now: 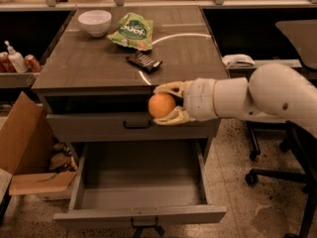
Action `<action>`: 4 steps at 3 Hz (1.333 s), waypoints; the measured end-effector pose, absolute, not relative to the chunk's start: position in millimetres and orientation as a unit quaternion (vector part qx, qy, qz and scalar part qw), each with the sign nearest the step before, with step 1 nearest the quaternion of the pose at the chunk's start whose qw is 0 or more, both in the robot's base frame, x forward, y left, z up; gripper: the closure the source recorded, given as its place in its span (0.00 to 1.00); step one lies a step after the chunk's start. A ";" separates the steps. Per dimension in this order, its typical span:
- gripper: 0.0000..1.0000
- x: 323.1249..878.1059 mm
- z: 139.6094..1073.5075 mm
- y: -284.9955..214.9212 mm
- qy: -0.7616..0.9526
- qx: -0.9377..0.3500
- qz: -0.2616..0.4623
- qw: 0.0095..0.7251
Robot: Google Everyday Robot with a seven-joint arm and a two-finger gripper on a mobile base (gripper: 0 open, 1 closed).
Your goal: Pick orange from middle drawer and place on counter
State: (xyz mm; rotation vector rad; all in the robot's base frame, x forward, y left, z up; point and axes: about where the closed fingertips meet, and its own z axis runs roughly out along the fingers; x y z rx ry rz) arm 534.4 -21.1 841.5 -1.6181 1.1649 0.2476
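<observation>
My gripper (pixel 161 104) is shut on the orange (pixel 161 105), a small round orange fruit. It holds the fruit in the air in front of the cabinet, just below the counter's front edge, level with the dark gap above the shut drawer front with the black bar handle (pixel 137 125). The white arm (pixel 257 95) reaches in from the right. The middle drawer (pixel 141 212) is pulled out below, its grey floor bare. The counter (pixel 99 66) is the glossy grey-brown top above.
On the counter stand a white bowl (pixel 94 22), a green chip bag (pixel 132 31) and a dark snack bar (pixel 143 61). An open cardboard box (pixel 22 148) sits at the left. Bottles and cans (pixel 15 61) stand on the left shelf. An office chair base (pixel 277 175) is at the right.
</observation>
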 end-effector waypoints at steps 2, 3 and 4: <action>1.00 594.1 873.1 -45.2 0.532 -0.644 0.081 0.544; 1.00 620.9 888.2 -53.7 0.551 -0.616 0.068 0.559; 1.00 646.0 894.9 -55.3 0.572 -0.590 0.065 0.566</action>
